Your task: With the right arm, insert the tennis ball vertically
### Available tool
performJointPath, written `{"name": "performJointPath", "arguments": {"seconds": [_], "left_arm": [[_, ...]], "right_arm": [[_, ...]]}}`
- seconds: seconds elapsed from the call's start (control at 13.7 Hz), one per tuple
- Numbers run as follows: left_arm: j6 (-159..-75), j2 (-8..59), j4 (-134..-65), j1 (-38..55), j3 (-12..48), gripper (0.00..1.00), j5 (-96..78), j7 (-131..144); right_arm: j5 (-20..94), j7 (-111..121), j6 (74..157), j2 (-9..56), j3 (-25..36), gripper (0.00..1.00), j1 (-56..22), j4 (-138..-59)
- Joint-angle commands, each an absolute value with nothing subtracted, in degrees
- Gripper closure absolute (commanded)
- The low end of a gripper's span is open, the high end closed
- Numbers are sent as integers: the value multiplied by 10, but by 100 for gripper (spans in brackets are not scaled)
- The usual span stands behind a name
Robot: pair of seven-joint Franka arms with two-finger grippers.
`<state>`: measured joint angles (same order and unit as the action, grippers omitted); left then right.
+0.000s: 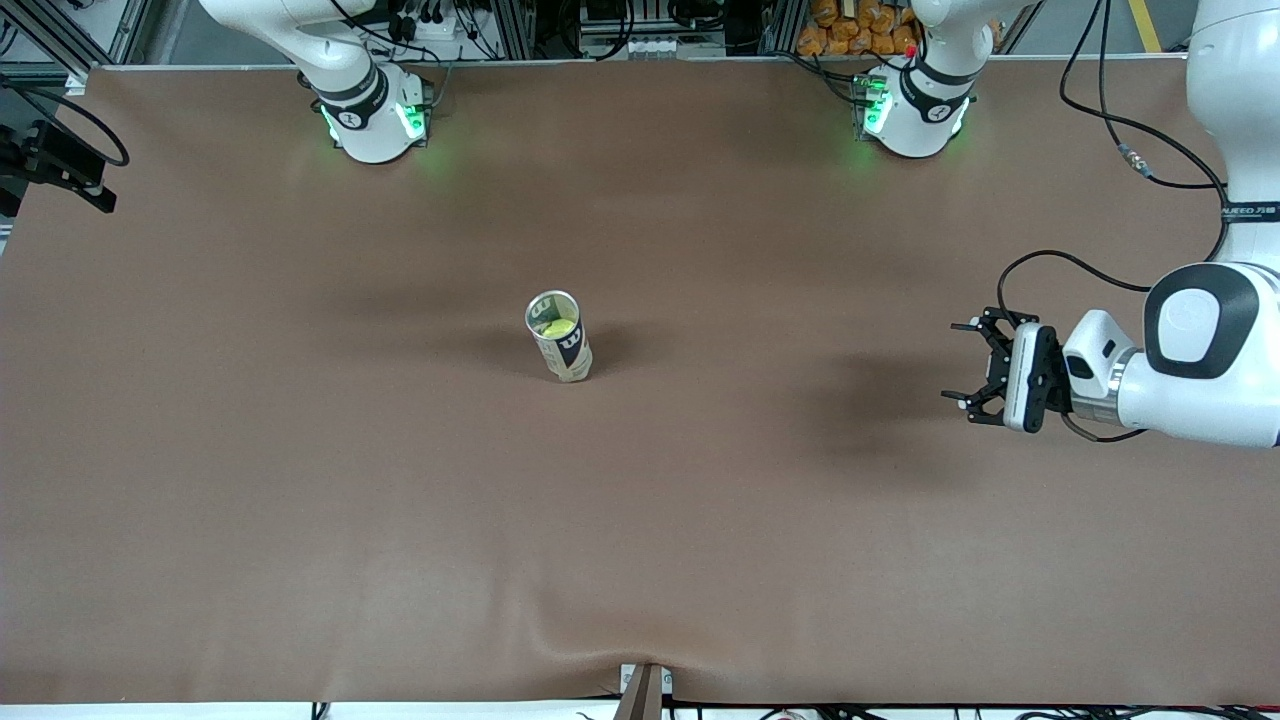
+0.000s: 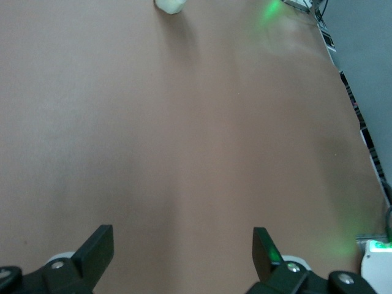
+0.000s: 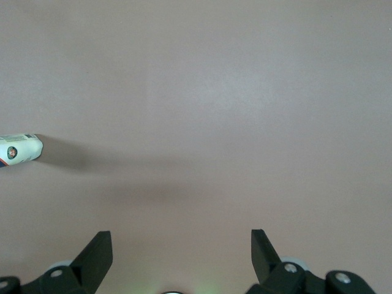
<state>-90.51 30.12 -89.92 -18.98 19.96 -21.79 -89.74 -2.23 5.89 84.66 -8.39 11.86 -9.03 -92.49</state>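
A tennis ball can [image 1: 562,345] stands upright in the middle of the brown table, its mouth open. A yellow tennis ball [image 1: 560,327] sits inside it near the top. My right gripper [image 3: 180,242] is open and empty above bare table; the can shows off to one side in the right wrist view [image 3: 18,150]. The right gripper is at the left edge of the front view. My left gripper [image 1: 965,365] is open and empty, held low over the table toward the left arm's end; it is moving. Its wrist view [image 2: 182,239] shows the can's base [image 2: 166,5] at the edge.
The brown mat [image 1: 300,480] covers the whole table, with a wrinkle at its front edge [image 1: 600,640]. Both arm bases [image 1: 375,115] [image 1: 915,110] stand along the back. Cables [image 1: 1130,150] hang by the left arm.
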Motion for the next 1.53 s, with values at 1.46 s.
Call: {"name": "performJointPath", "arguments": {"seconds": [1.46], "left_arm": [[-712,76,-788,67,-153,0,-37,-231]], "right_arm": [[-25,62,840,-79,112,0,-86,-921]]}}
